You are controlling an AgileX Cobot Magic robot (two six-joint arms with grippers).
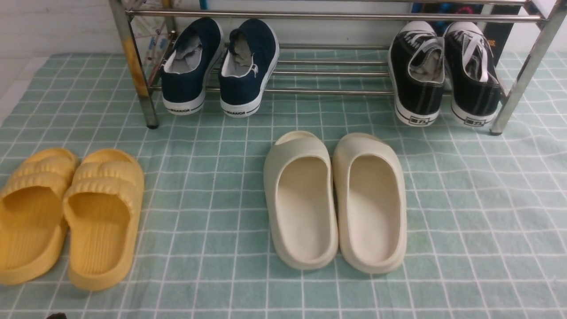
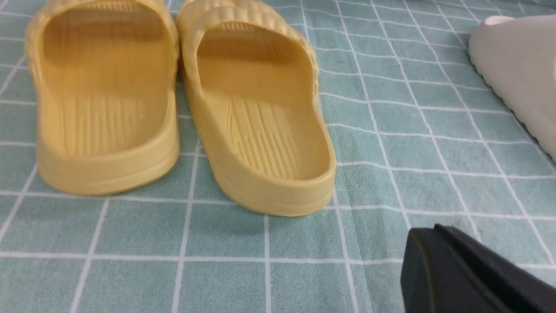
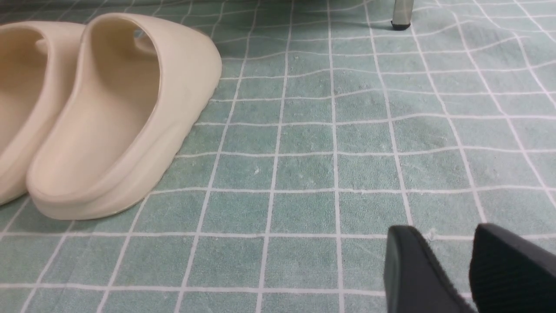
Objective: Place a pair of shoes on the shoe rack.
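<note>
We see navy canvas slip-ons (image 1: 219,66) on the chrome shoe rack's (image 1: 133,66) round bars, above checked green cloth (image 1: 465,199); left fingers (image 2: 438,265) together; right fingers (image 3: 412,269) apart, empty.

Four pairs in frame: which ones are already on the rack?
Two: the navy slip-ons at the shoe rack's left end and the black lace-up sneakers at its right. The yellow slides and cream slides lie on the cloth.

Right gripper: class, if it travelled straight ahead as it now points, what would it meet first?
Probably nothing soon: ahead of the right gripper lies bare checked cloth; the rack leg stands farther off, depth uncertain.
</note>
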